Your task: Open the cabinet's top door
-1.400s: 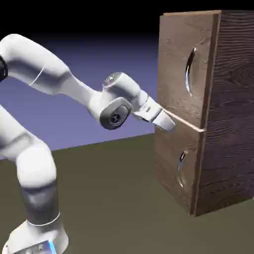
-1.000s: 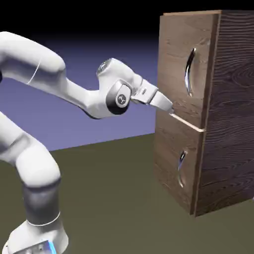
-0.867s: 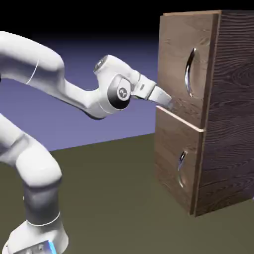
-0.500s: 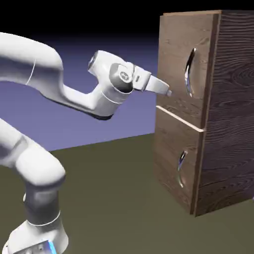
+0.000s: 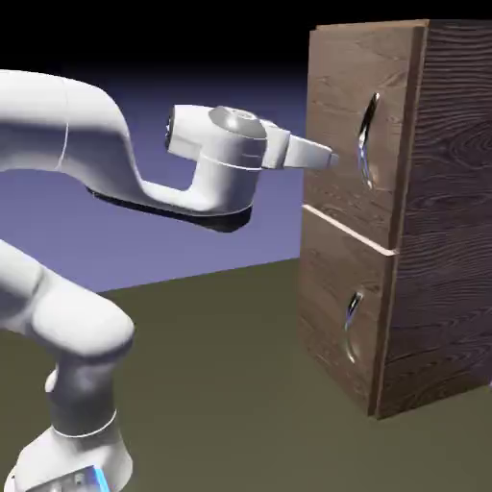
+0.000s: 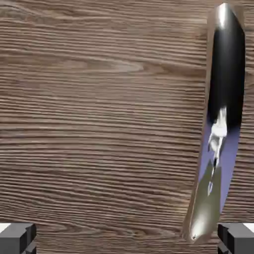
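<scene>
The brown wood-grain cabinet [image 5: 432, 211] stands at the exterior view's right. Its top door [image 5: 341, 125] is flush with the front and carries a long curved silvery handle [image 5: 365, 136]. My gripper [image 5: 330, 156] points level at this door, its tips close to the wood just left of the handle, at about the handle's mid-height. In the hand view the door's grain [image 6: 99, 124] fills the picture, the handle [image 6: 218, 124] runs down the right side, and both fingertips [image 6: 17, 238] sit far apart at the bottom corners, open with nothing between them.
Below the top door is the shorter door [image 5: 341, 307] with a small handle [image 5: 352, 322], also closed. A pale strip [image 5: 351, 231] separates the two doors. The dark olive table [image 5: 211, 384] stretches in front of the cabinet.
The hand rose from the seam between the doors to the top door's mid-height and levelled out, and it moved right toward the long handle. The doors have not moved.
</scene>
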